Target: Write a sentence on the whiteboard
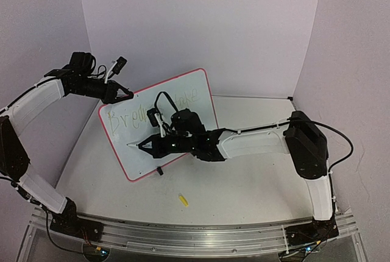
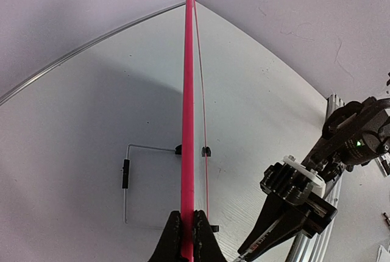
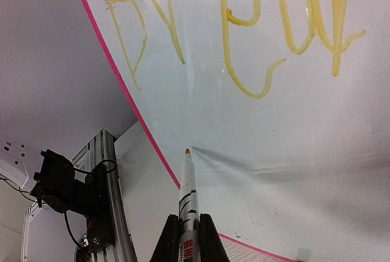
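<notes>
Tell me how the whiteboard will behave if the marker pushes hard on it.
Probably stiff: seen edge-on from the left wrist, the whiteboard runs straight. Likely tippy on its own: it stands on small clip feet, with the left gripper clamping its edge. Its glossy face looks slippery.

Whiteboard (image 1: 183, 94): 1, standing mid table (image 1: 244, 183). Grippers: 2, the left gripper (image 1: 128, 94) at the board's top left corner and the right gripper (image 1: 143, 146) in front of the board. Marker (image 3: 186, 183): 1, in the right gripper. Cap (image 1: 183, 199): 1, yellow, loose near the table's near edge. Clip feet (image 2: 178, 149): 2 in the left wrist view, only 1 from top. Wire frame (image 2: 125, 173): 1, behind the board. Yellow writing: 1 line; letter count unclear.
</notes>
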Action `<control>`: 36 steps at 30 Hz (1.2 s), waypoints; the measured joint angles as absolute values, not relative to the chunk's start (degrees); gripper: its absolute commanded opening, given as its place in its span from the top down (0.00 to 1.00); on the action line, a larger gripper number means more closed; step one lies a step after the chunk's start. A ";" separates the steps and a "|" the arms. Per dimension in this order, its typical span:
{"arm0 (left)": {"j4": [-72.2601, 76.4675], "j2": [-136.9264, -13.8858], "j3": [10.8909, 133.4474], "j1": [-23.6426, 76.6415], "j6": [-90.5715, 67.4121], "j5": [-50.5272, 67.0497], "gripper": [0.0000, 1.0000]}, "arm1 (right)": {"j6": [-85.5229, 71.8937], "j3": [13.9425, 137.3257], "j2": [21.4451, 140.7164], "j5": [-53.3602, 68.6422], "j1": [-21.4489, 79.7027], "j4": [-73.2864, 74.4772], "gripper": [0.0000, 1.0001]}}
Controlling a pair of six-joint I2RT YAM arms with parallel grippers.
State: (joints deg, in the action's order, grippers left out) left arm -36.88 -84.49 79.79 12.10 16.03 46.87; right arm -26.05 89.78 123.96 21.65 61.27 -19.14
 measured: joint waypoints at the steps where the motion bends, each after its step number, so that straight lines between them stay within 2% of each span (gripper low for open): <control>1: -36.87 -84.49 79.79 12.12 16.05 46.85 1.00 | -26.17 89.80 124.07 21.72 61.07 -19.21 1.00; 19: -36.82 -84.49 79.79 12.24 16.08 46.72 1.00 | -25.83 94.34 125.69 23.50 60.66 -18.14 1.00; 36: -36.82 -84.49 79.79 12.38 16.06 46.67 1.00 | -25.29 86.33 125.77 25.21 60.62 -13.85 1.00</control>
State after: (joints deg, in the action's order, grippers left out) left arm -36.82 -84.49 79.79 12.38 16.06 46.67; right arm -25.29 86.33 125.77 25.21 60.62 -13.85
